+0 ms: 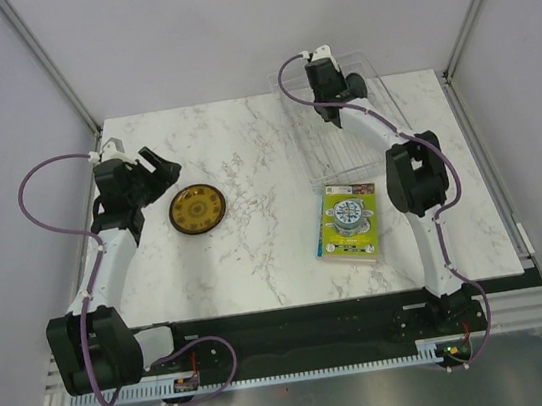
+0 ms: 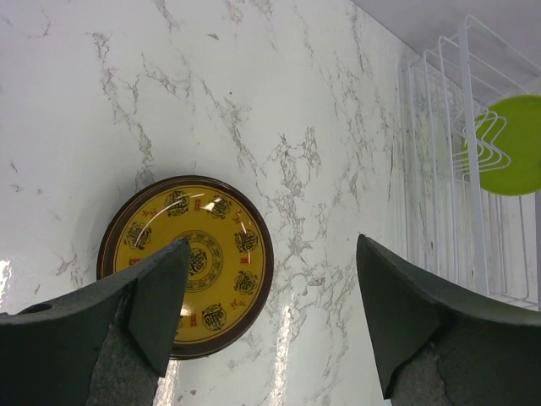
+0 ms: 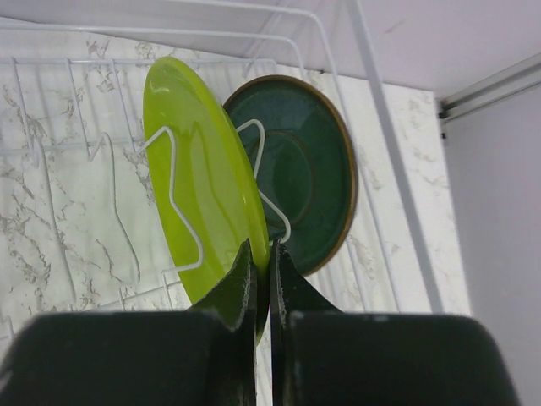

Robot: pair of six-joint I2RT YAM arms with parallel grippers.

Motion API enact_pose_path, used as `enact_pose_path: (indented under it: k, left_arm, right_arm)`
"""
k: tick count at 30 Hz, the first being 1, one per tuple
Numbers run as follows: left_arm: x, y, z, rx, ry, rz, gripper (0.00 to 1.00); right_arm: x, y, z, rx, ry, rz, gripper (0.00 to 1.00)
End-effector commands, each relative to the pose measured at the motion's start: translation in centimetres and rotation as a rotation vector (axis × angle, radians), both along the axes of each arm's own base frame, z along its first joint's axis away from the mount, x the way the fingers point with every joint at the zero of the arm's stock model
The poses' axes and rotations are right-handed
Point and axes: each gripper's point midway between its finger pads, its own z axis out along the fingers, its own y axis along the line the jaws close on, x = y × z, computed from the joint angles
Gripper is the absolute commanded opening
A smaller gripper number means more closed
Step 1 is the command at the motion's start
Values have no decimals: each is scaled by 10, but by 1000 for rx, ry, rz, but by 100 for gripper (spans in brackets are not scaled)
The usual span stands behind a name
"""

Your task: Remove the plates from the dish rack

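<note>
Lime green plate (image 3: 199,169): was held upright in the dish rack (image 1: 326,150), beside the dark teal plate (image 3: 308,182), rim clamped in jaws of right gripper (image 3: 262,258). Golden-yellow plate (image 2: 190,271): was laid flat on the table (image 2: 279,101); jaws of left gripper (image 2: 270,254) were spread.

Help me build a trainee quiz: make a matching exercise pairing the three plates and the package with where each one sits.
Things
1. golden-yellow plate
2. lime green plate
3. dark teal plate
4. green-yellow package

Places
A. upright in the dish rack, behind another plate
B. flat on the table, near the open left end effector
C. flat on the table, by the dish rack's near edge
D. upright in the dish rack, rim pinched by the right end effector

Pairs: 1-B, 2-D, 3-A, 4-C
</note>
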Motion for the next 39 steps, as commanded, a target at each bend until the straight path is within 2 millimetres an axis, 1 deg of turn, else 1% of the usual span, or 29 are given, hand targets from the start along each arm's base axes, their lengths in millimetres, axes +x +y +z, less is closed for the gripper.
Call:
enact_pose_path:
  k: [1,2,4,5,6,9,10,12,13,15,16,17,19,20,22,23,24,25,26,27,28,29,30,31,32,34,35,37,39]
  left_arm:
    - [0,-3,17,12,-57,-26,85]
    - [-1,-3,17,14,-56,-27,85]
    - [-2,-4,18,20,-54,-33,85]
    - [-3,-4,17,21,-49,-33,85]
    - [-3,-5,18,21,-52,-40,85]
    - [-5,-7,17,10,-47,-49,84]
    - [-5,-8,17,4,-46,-51,84]
    - [-5,-14,18,-16,-47,-76,84]
    - [-5,-16,15,-25,-43,-87,84]
    - [-4,-25,19,-60,-65,-131,84]
    - [-5,-30,19,-75,-70,-152,84]
    - [-5,-36,23,-95,-100,-188,83]
    - [-5,-45,25,-138,-118,-223,82]
    - [-5,-50,25,-166,-124,-247,82]
    - [-5,-57,24,-181,-127,-277,82]
    - [-4,-61,24,-193,-131,-299,82]
    - [-4,-66,25,-203,-135,-320,82]
    - [-5,-69,27,-214,-138,-339,82]
    - [-7,-75,28,-238,-134,-366,82]
    - [-7,-79,31,-246,-146,-382,82]
    - [-8,-81,32,-254,-147,-390,82]
    - [-9,-85,34,-268,-146,-398,81]
    - [-11,-90,39,-270,-157,-413,81]
    - [-10,-90,41,-271,-163,-413,82]
    - [-15,-104,43,-280,-159,-449,81]
    - [-16,-111,44,-288,-157,-462,81]
    - [-17,-116,43,-289,-155,-468,81]
    - [-18,-120,37,-292,-144,-464,81]
    - [-20,-124,31,-292,-130,-468,81]
  right_arm:
    - [-19,-9,99,-78,-241,-146,0]
    - [-25,-7,111,-75,-264,-154,0]
    - [-35,-9,113,-76,-274,-173,0]
    - [-42,-9,128,-58,-301,-173,0]
    - [-47,-8,124,-56,-292,-168,0]
    - [-69,-3,144,-28,-321,-163,0]
    - [-80,3,157,9,-334,-142,0]
    - [-93,10,156,44,-311,-98,0]
    - [-104,17,169,111,-339,-75,0]
    - [-114,32,165,183,-295,13,0]
    - [-122,37,175,245,-308,43,0]
    - [-126,53,172,325,-283,114,0]
    - [-136,67,168,404,-233,175,0]
    - [-141,87,165,496,-196,235,0]
    - [-150,107,156,581,-139,301,0]
    - [-154,116,147,647,-110,304,0]
    - [-159,134,145,712,-78,376,0]
    - [-162,143,141,753,-63,391,0]
    - [-166,149,129,798,-32,389,0]
    - [-169,162,132,850,-31,436,0]
    - [-174,170,121,872,-5,446,0]
    - [-176,175,118,889,-5,448,0]
    - [-181,189,121,942,-2,482,0]
    - [-185,194,114,959,17,490,0]
    - [-186,200,116,983,10,508,0]
    - [-195,213,108,1039,42,526,0]
    - [-196,218,112,1062,30,543,0]
    - [-204,230,105,1104,66,559,0]
    - [-211,242,107,1134,68,587,0]
